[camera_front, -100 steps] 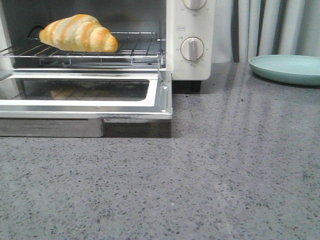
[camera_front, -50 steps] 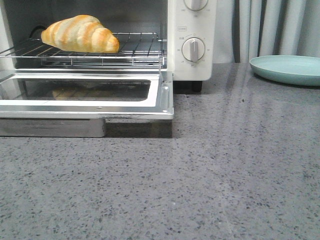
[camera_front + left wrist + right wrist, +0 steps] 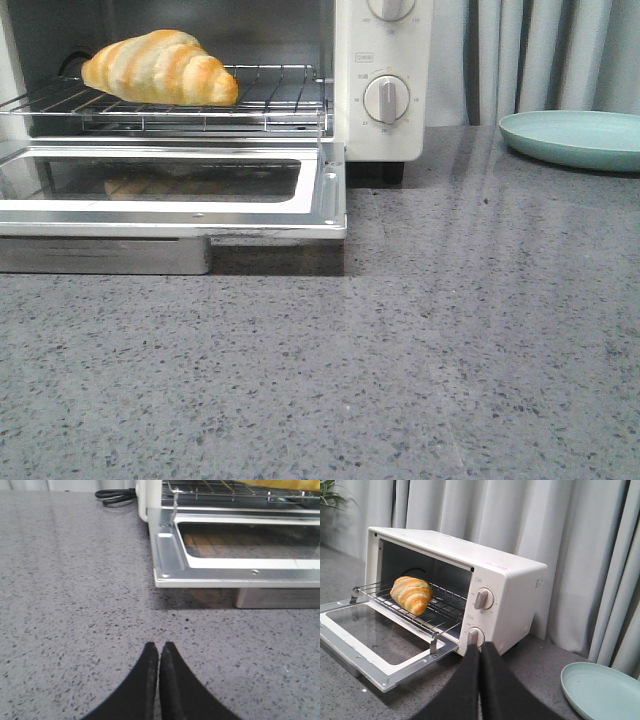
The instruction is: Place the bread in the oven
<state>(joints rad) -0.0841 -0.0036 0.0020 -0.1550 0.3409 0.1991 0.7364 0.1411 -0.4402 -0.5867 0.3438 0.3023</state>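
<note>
The bread (image 3: 160, 67), a golden-orange roll with pale stripes, lies on the wire rack (image 3: 270, 100) inside the cream-white oven (image 3: 385, 130). The oven's glass door (image 3: 170, 185) hangs open, flat toward me. The right wrist view shows the bread (image 3: 412, 594) on the rack too. My left gripper (image 3: 159, 647) is shut and empty, above the counter short of the door's corner. My right gripper (image 3: 480, 647) is shut and empty, back from the oven's knob side. Neither gripper shows in the front view.
A pale teal plate (image 3: 575, 137) sits at the back right of the grey speckled counter (image 3: 450, 350). Grey curtains (image 3: 580, 540) hang behind. A black power cord (image 3: 116, 495) lies beside the oven's far side.
The front view shifted very slightly a second ago; since then nothing has visibly moved. The bread stays on the rack.
</note>
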